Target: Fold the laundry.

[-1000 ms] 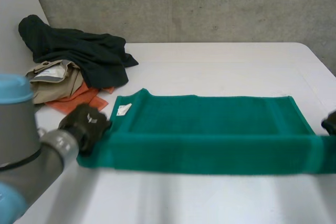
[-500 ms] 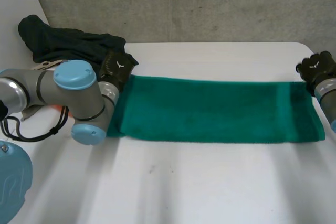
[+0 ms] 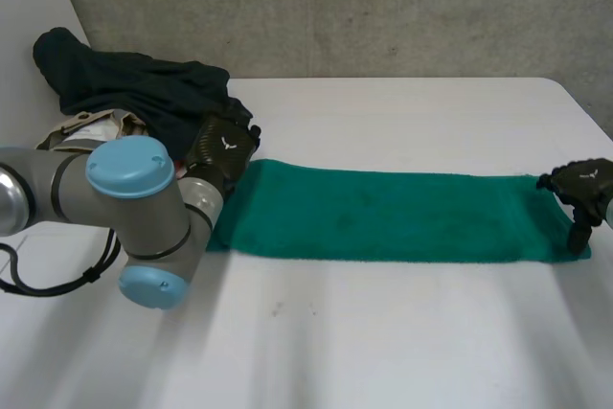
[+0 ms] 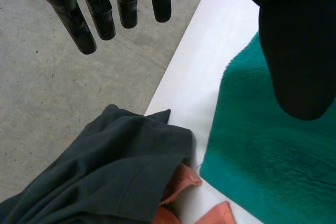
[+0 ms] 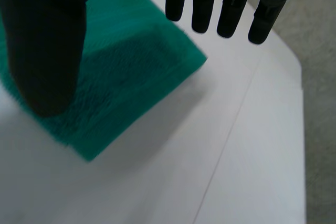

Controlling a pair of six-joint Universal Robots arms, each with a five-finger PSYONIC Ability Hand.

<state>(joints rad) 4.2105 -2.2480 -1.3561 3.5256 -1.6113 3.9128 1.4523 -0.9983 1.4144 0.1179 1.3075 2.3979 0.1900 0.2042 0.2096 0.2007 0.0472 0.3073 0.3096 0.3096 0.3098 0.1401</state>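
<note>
Left hand (image 3: pixel 222 146) fingers spread, over green towel (image 3: pixel 383 217) left end; right hand (image 3: pixel 584 182) likewise, right end.

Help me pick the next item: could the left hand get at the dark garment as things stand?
Probably yes. The left hand is open at the end of the green towel, right beside the dark garment, with nothing between them.

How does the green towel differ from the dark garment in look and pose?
The green towel is bright and fluffy; the dark garment is nearly black and smooth. The green towel lies flat as a long strip; the dark garment is crumpled in a heap. Both rest on the white table.
</note>
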